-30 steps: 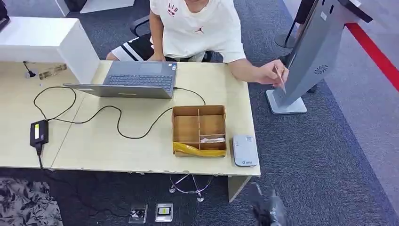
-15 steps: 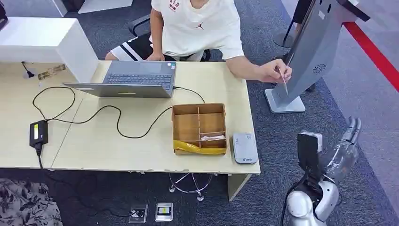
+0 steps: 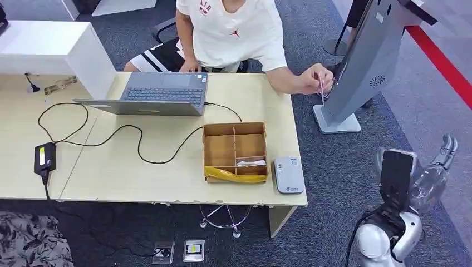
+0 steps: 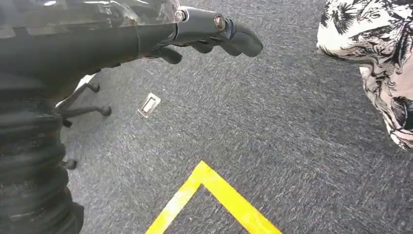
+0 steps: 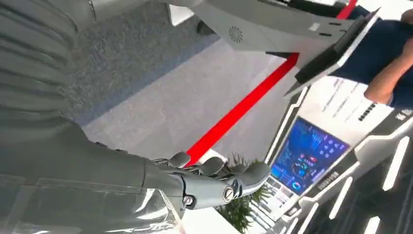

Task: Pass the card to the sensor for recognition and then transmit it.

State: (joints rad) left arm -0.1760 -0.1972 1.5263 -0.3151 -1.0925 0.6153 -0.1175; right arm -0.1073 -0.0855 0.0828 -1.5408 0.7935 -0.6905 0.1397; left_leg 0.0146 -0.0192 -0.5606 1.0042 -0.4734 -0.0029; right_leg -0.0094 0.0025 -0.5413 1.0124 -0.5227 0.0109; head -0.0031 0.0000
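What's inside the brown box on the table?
The brown box has dividers. One compartment holds a small whitish thing; the others look empty. A yellow wrapper lies across its front edge.

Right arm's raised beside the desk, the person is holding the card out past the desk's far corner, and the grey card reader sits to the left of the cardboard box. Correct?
Not quite. In the head view the grey card reader sits to the right of the cardboard box, near the desk edge. The rest holds: the right hand is raised beside the desk and the person's hand holds the card out.
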